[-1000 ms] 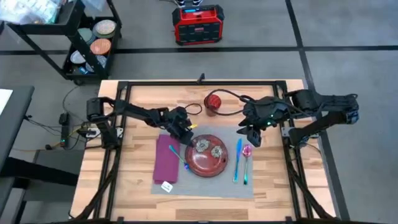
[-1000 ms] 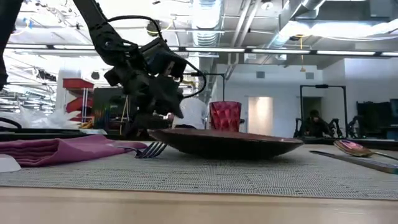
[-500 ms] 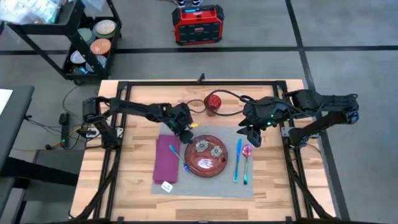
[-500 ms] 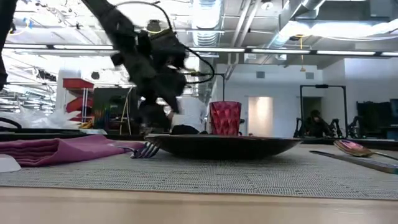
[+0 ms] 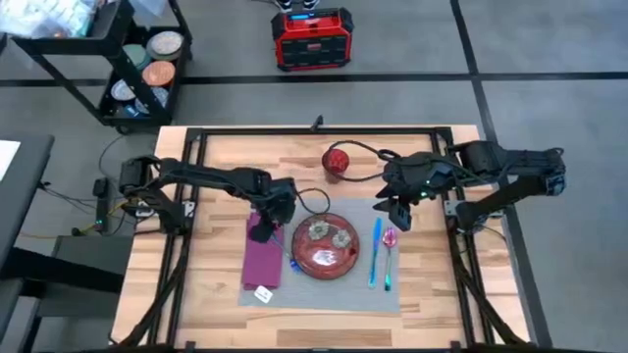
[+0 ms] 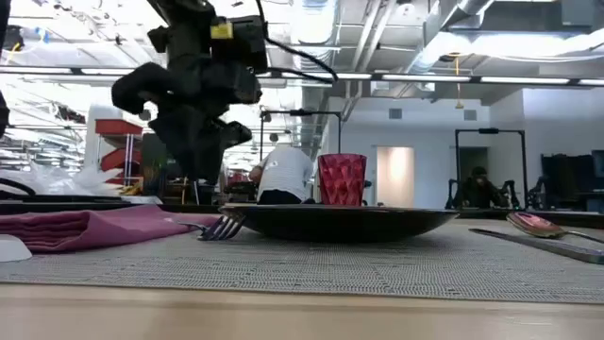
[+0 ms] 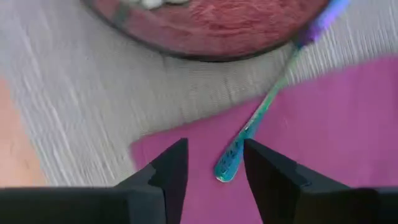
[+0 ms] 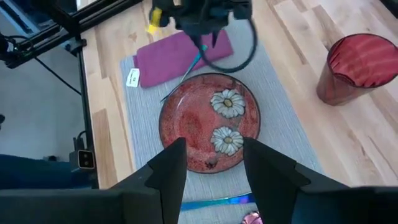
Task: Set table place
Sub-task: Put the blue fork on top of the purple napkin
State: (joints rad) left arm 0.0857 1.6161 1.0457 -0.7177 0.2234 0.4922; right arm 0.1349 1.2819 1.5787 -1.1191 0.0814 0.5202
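Observation:
A grey placemat (image 5: 324, 284) lies on the wooden table (image 5: 432, 314). On it rest a magenta napkin (image 5: 263, 260), a red flowered plate (image 5: 326, 247), a blue knife (image 5: 375, 250) and a spoon (image 5: 390, 250). A teal fork (image 7: 249, 127) lies with its handle end on the napkin and its tines (image 6: 222, 227) beside the plate's left rim. My left gripper (image 5: 260, 233) hovers open above the napkin's far end, just short of the fork's handle end (image 7: 225, 172). My right gripper (image 5: 392, 218) waits open at the placemat's far right, above the knife's far end.
A red cup (image 5: 336, 163) stands on the table beyond the placemat. A white tag (image 5: 263, 292) lies at the napkin's near end. A black shelf cart (image 5: 142, 69) and a red box (image 5: 312, 39) stand on the floor beyond the table. A person (image 6: 283, 175) shows far behind.
My left gripper has risen and gone from the plate's far-left rim toward the table's left and near edges, turning as it went, and now hangs over the napkin. The fork, plate and napkin have stayed where they were.

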